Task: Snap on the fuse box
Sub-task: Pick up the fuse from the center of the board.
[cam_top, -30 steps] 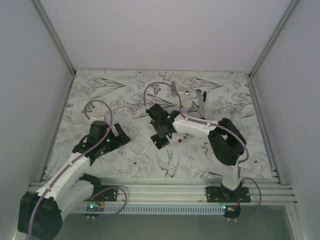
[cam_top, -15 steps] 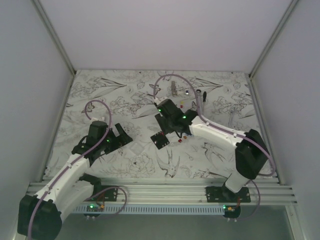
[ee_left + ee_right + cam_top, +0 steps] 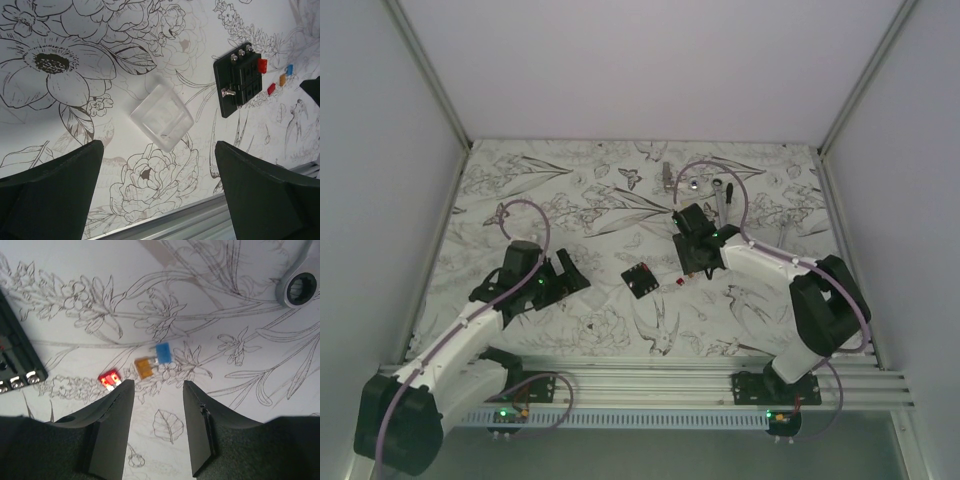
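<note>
The fuse box [image 3: 639, 279] is a small black square block lying flat on the flowered table mat, free of both grippers. In the left wrist view the fuse box [image 3: 239, 85] shows silver screws and one red fuse at its corner. A clear square plastic cover [image 3: 161, 117] lies left of it. My left gripper [image 3: 565, 280] is open wide and empty, hovering left of the cover, which lies ahead of its fingers [image 3: 50, 195]. My right gripper [image 3: 695, 255] is open and empty just right of the box, over the loose fuses. The box edge [image 3: 15, 360] shows at far left.
Three loose fuses lie right of the box: red [image 3: 109, 379], orange [image 3: 144, 367], blue [image 3: 163, 353]. A silver ratchet wrench [image 3: 720, 195] and small metal parts [image 3: 667, 178] lie at the back. The aluminium rail [image 3: 640, 380] runs along the near edge.
My right gripper has drawn back to the right, away from over the fuse box, which now lies uncovered. My left gripper has shifted slightly right and forward.
</note>
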Motion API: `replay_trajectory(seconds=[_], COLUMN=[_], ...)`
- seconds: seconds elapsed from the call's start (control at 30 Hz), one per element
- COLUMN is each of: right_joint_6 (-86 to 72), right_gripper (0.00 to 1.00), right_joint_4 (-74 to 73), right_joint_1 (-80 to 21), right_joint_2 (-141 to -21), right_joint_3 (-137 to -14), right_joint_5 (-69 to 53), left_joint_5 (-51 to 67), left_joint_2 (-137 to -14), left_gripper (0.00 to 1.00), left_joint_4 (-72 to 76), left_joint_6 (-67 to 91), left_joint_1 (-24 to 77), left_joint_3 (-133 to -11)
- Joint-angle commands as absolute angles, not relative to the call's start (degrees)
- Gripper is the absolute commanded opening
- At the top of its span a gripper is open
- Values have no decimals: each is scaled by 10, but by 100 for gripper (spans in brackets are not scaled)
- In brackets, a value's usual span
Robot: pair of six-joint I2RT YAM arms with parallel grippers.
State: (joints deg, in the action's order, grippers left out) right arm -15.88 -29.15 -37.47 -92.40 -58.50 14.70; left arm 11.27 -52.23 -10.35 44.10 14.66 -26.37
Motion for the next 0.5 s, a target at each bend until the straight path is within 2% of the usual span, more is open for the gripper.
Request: replay_trajectory(seconds=[0.0, 0.33, 0.47], right_joint_6=[-190, -248, -273], right_gripper=[49, 47, 49], right_joint_4=[-243, -229, -229], right_joint_1=[-354, -342, -342], right_joint_2=[-941, -986, -981], right_joint_3=[-590, -594, -584], right_joint_5=[153, 150, 143], left_joint_5=[115, 107, 105], left_joint_2=[-542, -560, -562], left_gripper=[100, 100, 100], left_joint_4=[-106, -105, -104], left_joint_6=[438, 432, 432], left_joint_1=[158, 168, 169], left_joint_3=[-287, -297, -297])
